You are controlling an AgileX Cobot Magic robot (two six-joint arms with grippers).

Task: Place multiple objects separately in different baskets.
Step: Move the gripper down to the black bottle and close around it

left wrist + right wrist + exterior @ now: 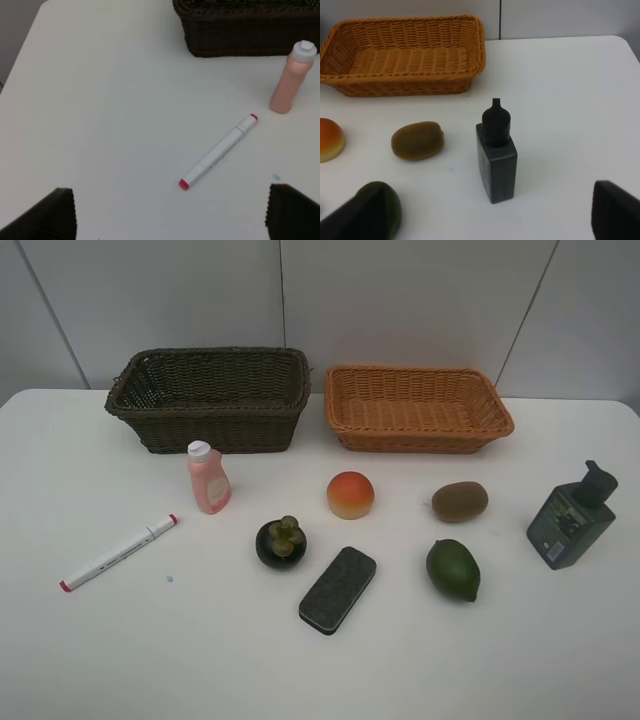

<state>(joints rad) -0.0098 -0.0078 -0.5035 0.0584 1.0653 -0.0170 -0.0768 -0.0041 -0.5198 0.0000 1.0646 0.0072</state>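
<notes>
Exterior high shows you, from the left: the white red-ended marker lying on the table, then the pink white-capped bottle standing just before the dark brown basket. Next come the mangosteen, eraser and peach, then the light orange-tan basket, kiwi, green fruit and the upright dark pump bottle. Neither bottle's label is readable. Your left gripper is spread wide near the marker, and your right gripper is spread wide near the pump bottle; both hold nothing.

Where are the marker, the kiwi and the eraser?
marker [218, 151], left wrist view, middle of its white barrel.
kiwi [460, 501], exterior high view, centre of its brown skin.
eraser [338, 589], exterior high view, middle of its dark top.
</notes>
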